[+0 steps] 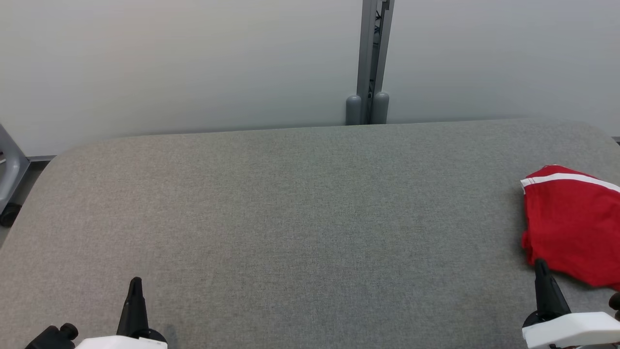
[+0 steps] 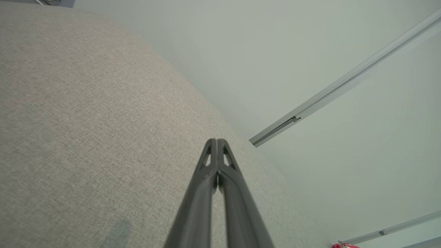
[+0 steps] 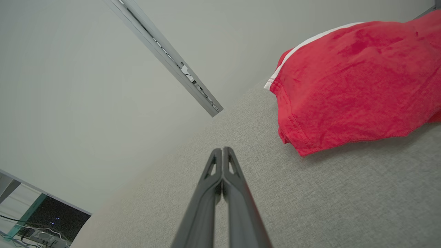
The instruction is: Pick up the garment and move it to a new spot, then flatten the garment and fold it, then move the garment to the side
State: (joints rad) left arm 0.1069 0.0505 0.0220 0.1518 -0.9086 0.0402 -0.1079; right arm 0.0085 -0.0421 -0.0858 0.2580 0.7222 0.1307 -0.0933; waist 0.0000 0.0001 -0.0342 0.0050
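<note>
**Tool state.** The left tool (image 1: pixel 136 282) has its two fingers pressed together with nothing between them. It hangs over bare table (image 1: pixel 290 218) at the near left. The right tool (image 1: pixel 540 265) is likewise closed on nothing and sits at the near right.

**Location of the work item.** The garment (image 1: pixel 571 223) lies on the table at its far right side, partly cut off by the edge of the head view. It is red, with a white stripe (image 1: pixel 566 178) along its far edge. It lies in a compact, layered heap rather than spread flat. The right tool points toward its near left corner. In the right wrist view, a strip of table separates the tips from the cloth, so they are near it without contact.

**Handling characteristics.** Expect a light, soft, limp knit with no stiffness. It should sag and drape when lifted, and the layers may separate. The table's woven cover probably grips it, so dragging would likely bunch it.

**Recommended grip point.** Open the right tool and pinch the stitched hem (image 3: pixel 296 127) at the near corner, where the cloth is doubled and thicker.
</note>
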